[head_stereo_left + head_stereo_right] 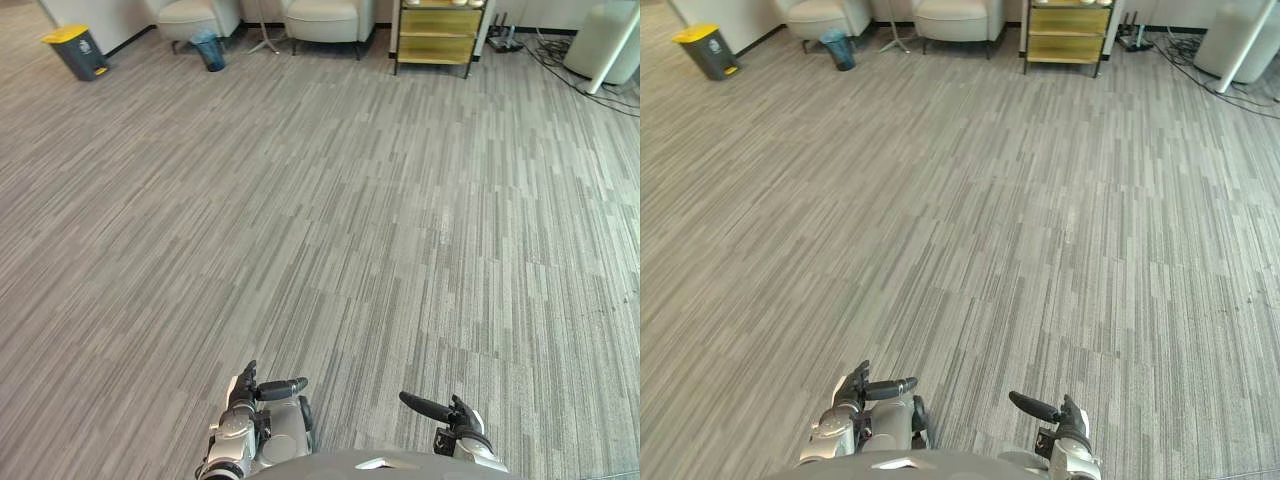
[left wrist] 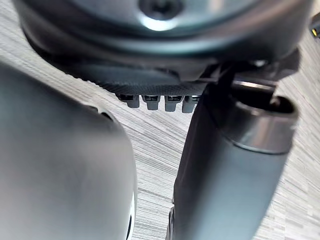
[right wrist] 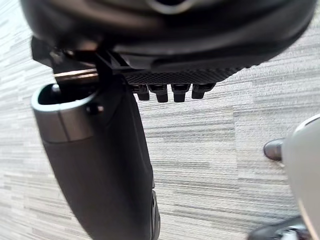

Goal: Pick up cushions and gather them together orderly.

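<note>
My left hand hangs low at the bottom of the left eye view, thumb pointing right, over grey striped carpet. In its wrist view the thumb stands apart from the straight fingers, with only carpet past them. At the bottom right my right hand mirrors it, thumb pointing left. Its wrist view likewise has the thumb beside straight fingers, and nothing is held. Two cream armchairs with padded seats stand at the far wall.
A grey bin with a yellow lid stands far left, with a small blue waste basket by the second armchair. A yellow cabinet is at the back. Cables and a white slanted post lie far right.
</note>
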### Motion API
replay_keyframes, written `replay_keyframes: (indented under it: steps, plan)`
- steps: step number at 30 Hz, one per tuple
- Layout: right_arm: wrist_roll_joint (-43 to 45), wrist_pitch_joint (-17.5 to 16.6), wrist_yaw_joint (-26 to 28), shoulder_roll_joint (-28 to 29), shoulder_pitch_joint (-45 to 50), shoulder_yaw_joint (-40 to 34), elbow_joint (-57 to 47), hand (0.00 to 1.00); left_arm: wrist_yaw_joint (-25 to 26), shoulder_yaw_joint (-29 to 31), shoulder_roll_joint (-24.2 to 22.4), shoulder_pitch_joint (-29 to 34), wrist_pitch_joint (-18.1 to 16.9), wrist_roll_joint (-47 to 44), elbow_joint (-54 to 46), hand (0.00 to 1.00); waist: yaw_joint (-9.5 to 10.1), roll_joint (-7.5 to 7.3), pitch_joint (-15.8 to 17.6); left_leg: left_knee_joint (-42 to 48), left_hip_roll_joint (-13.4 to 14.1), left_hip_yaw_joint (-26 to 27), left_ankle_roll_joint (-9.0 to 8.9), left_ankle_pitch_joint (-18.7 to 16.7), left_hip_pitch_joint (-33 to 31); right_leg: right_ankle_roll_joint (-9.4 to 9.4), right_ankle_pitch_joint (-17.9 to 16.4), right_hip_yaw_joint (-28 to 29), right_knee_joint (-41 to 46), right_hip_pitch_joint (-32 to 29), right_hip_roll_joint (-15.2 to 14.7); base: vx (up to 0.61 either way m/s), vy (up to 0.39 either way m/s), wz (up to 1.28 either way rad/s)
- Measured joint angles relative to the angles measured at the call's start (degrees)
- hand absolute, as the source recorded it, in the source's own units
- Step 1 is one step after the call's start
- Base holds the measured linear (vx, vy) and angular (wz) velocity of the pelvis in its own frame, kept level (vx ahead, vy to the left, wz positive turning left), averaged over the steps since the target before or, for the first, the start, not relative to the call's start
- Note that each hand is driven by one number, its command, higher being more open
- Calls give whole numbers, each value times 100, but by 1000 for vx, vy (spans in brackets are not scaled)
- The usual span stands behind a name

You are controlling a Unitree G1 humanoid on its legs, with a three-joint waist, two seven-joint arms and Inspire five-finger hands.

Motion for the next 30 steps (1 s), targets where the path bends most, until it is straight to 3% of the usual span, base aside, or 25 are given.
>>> replay_keyframes:
  steps: [2,3,4,5,6,7,8,9,10,11,12,13,14,15,16,17,18,20,22,23,24,25,27,28,30]
  plan:
    - [-6,17,14,159,30,-6,140,100,-40,-105,210,-56,27,28,46,100,-78,-358,-157,63,-287,-35,304,-87,72,31,21,230,443,-188,-351,581,121,-13]
    - [-10,22,21,174,96,-13,187,100,-49,-112,260,-55,37,28,74,100,-98,-436,-197,232,-316,-17,348,-209,88,106,64,366,750,-278,-395,560,113,5]
    - [-11,28,28,192,102,-61,249,100,-45,-87,309,-58,45,9,124,100,-101,-503,-206,433,-342,4,385,-404,183,280,172,490,1163,-314,-427,681,136,-15]
    - [-24,29,24,233,131,-176,289,100,-4,-45,369,-19,56,-39,227,100,-98,-601,-245,501,-416,55,412,-738,655,700,644,490,2572,-653,-437,587,121,-24]
    - [-38,21,26,229,131,-176,288,100,-6,-54,380,7,59,-36,232,100,-101,-606,-252,450,-426,54,428,-825,816,871,892,481,3081,-863,-435,595,112,-26]
    - [-74,-2,32,215,145,-175,268,100,-8,-89,385,25,76,-36,244,100,-150,-605,-252,320,-434,35,423,-979,1083,1195,1461,476,3923,-1216,-447,577,54,-22]
    - [-223,-16,103,195,111,-163,101,100,-27,-248,431,-25,122,-32,417,100,-233,-609,-218,75,-462,49,352,-1268,1756,896,1256,200,5765,-2214,-734,452,29,-19]
    - [-223,-12,110,191,110,-164,71,100,-25,-264,431,-25,125,-33,433,100,-241,-590,-206,44,-459,50,355,-1277,1814,830,1192,142,5847,-2288,-763,632,5,-25]
    - [-227,-34,144,153,95,-147,-79,100,-19,-319,401,-36,162,-33,486,100,-300,-432,-136,-198,-369,73,376,-1339,2280,492,820,-238,6028,-2692,-900,490,-31,-24]
    - [-231,-87,159,82,82,-114,-193,100,-19,-351,338,-23,167,-35,524,100,-310,-295,-64,-467,-202,152,377,-1345,2765,296,477,-591,5712,-2934,-895,576,-57,-28]
    - [-233,-150,157,39,81,-94,-224,100,-17,-391,312,-7,164,-43,530,100,-314,-182,-31,-581,-76,193,377,-1345,2977,275,349,-807,5327,-3125,-872,362,-82,-8]
    - [-229,-188,156,12,71,-62,-250,100,-15,-495,328,27,153,-40,546,100,-318,-167,-42,-664,44,181,347,-1363,3183,313,318,-1000,4574,-3379,-838,268,-99,11]
    - [-230,-190,152,10,65,-61,-264,100,-15,-531,324,27,153,-39,557,100,-336,-187,-47,-713,109,171,273,-1412,3282,362,353,-1028,4061,-3506,-808,471,-236,41]
    - [-237,-212,150,-11,20,-50,-245,100,-45,-572,347,5,139,-36,558,100,-421,-229,-56,-809,239,118,-38,-1697,3461,475,893,-950,2598,-3654,-676,612,-343,40]
    - [-206,-213,175,-47,-28,-72,-222,100,-36,-589,360,11,137,-33,620,100,-468,-199,-58,-837,315,32,-190,-1809,3564,229,1088,-975,2642,-3630,-574,628,-345,13]
    - [-252,-197,175,-165,-172,-45,-17,100,-10,-567,265,-47,159,-80,779,100,-410,-27,-102,-865,449,-155,-80,-1750,3562,176,1041,-990,2615,-3592,-359,632,-382,-18]
    - [-280,-204,167,-216,-207,-106,79,100,-53,-669,274,-73,143,-31,785,100,-424,-17,-94,-768,425,-343,25,-1468,3558,96,818,-911,2760,-3576,-313,503,-298,-29]
    - [-227,-122,151,-232,-192,-316,181,100,-35,-652,208,-46,142,-27,795,100,-450,79,-137,-369,541,-465,-127,-1315,3528,7,555,-980,2740,-3377,-238,497,-312,-2]
    - [-230,-86,133,-259,-82,-381,108,100,-50,-464,112,-67,142,-15,738,100,-534,159,-138,1152,745,-770,-303,-1124,2925,-23,399,-1139,2463,-2940,-139,336,-225,26]
    - [-230,-75,133,-262,-14,-369,34,100,-50,-309,89,-69,148,12,653,100,-567,179,-108,2162,845,-906,-342,-743,2465,-57,369,-1187,2277,-2684,-78,257,-165,24]
    - [-224,-63,108,-286,45,-331,-60,100,-50,-170,40,-51,147,43,541,100,-549,211,-29,3461,1068,-926,-332,-646,1894,-116,337,-1212,1996,-2278,49,336,-160,7]
    - [-223,-55,85,-295,93,-279,-110,100,-51,-140,45,-5,149,90,431,100,-522,241,13,4306,1208,-831,-300,-801,1493,-189,291,-1201,1775,-1894,136,401,-131,-14]
    - [-215,-38,86,-296,177,-123,-136,100,-50,-160,105,68,147,103,265,100,-464,183,-3,4607,1176,-564,-242,-1055,1040,-222,246,-1135,1389,-1346,148,341,-58,-25]
    - [-217,-37,92,-256,210,-118,-148,100,-42,-164,54,110,89,96,136,100,-378,159,-14,4206,1125,-255,-133,-1297,755,-125,305,-1049,1108,-1057,137,438,-7,-34]
    - [-213,11,92,-164,207,-135,-144,100,-68,-167,52,111,51,97,7,100,-262,137,-4,3132,927,27,-98,-1514,481,-78,319,-934,796,-774,91,433,37,-35]
